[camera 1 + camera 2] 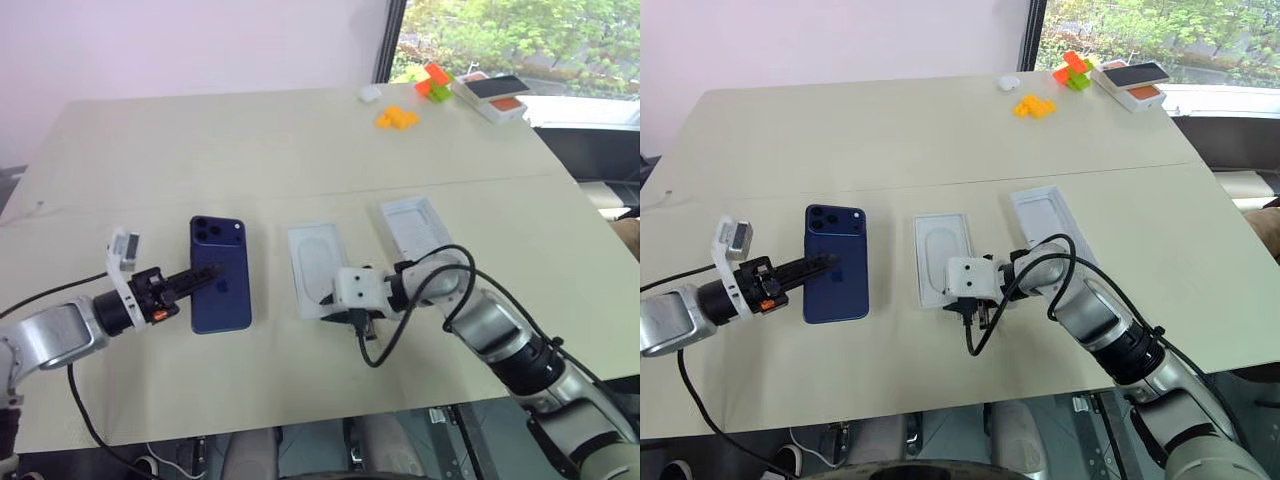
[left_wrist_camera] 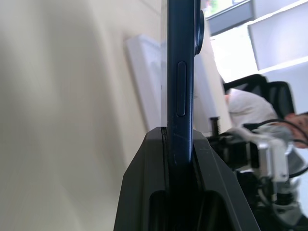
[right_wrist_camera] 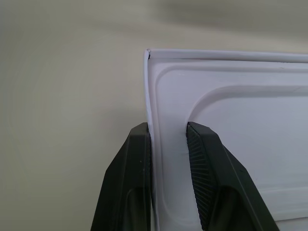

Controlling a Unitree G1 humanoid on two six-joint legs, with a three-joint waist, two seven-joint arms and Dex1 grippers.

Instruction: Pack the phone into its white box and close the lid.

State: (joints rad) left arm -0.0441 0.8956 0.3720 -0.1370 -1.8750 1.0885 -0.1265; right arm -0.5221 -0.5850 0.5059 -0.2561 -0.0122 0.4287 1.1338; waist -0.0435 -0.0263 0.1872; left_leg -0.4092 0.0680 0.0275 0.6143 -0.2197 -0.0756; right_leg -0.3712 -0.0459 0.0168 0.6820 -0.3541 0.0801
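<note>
The dark navy phone is held flat, back up, with its camera cluster at the far end. My left gripper is shut on its left long edge; the left wrist view shows the phone edge-on between the fingers. To its right the white box lies open on the table, showing its rounded recess. My right gripper is shut on the box's near rim, one finger outside the wall and one inside the recess. The lid lies inside up just right of the box.
At the far right corner of the table are orange blocks, an orange and green block, a small white object and an orange-and-white box with a dark top. A person sits off the table's right side.
</note>
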